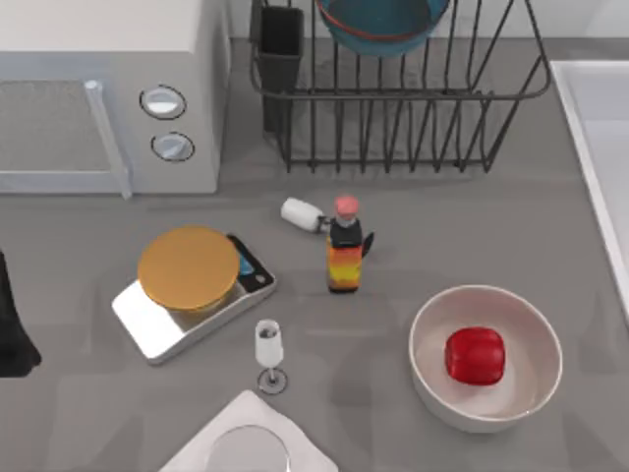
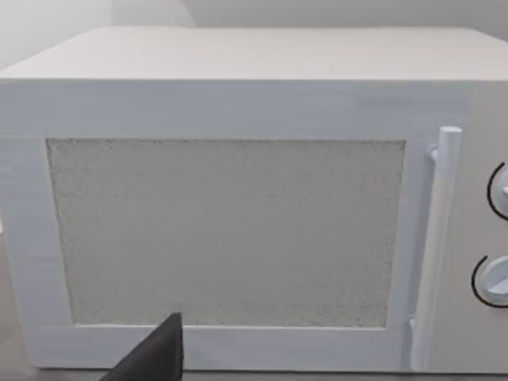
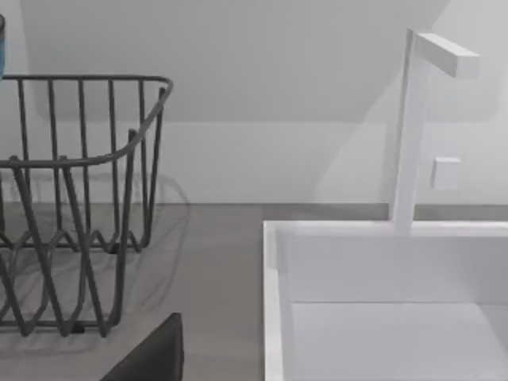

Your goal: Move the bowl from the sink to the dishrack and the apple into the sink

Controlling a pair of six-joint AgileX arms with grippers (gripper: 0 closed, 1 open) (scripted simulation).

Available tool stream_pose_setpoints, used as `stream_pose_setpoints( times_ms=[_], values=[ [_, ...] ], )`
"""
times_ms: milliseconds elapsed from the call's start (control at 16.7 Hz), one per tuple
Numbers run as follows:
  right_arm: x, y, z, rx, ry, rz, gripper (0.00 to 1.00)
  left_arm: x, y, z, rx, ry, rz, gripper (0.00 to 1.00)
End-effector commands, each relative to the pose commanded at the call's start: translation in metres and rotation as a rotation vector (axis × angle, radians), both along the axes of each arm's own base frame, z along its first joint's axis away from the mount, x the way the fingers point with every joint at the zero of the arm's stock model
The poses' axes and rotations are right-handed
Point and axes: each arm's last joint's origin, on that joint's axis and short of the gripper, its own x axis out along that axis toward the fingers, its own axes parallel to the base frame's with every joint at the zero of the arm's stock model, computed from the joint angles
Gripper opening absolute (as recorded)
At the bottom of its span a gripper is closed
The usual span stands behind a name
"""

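The bowl (image 1: pixel 381 25) sits in the rack (image 1: pixel 393 108) at top middle, the apple (image 1: pixel 475 355) lies in a white bowl (image 1: pixel 486 357) at lower right, and I cannot tell either pincer's state, so a blind grab may nudge the apple or tip its bowl.

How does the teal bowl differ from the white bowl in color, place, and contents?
The teal bowl is blue-green with an orange-red rim band; the white bowl is plain white. The teal bowl sits in the dishrack; the white bowl stands on the table. The white bowl holds the apple; nothing shows inside the teal bowl. Both are round.
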Motion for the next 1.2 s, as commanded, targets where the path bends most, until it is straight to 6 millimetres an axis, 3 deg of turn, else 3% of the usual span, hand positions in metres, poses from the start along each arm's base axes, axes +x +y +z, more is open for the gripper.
stream_pose_setpoints(
  times_ms=[600, 900, 1200],
  values=[
    [0.001, 0.002, 0.007, 0.02, 0.052, 0.017, 1.0, 0.0, 0.0, 0.0, 0.0, 0.0, 0.0, 1.0],
    [0.014, 0.014, 0.036, 0.097, 0.291, 0.096, 1.0, 0.0, 0.0, 0.0, 0.0, 0.0, 0.0, 1.0],
    [0.048, 0.04, 0.068, 0.163, 0.648, 0.16, 1.0, 0.0, 0.0, 0.0, 0.0, 0.0, 0.0, 1.0]
  ],
)
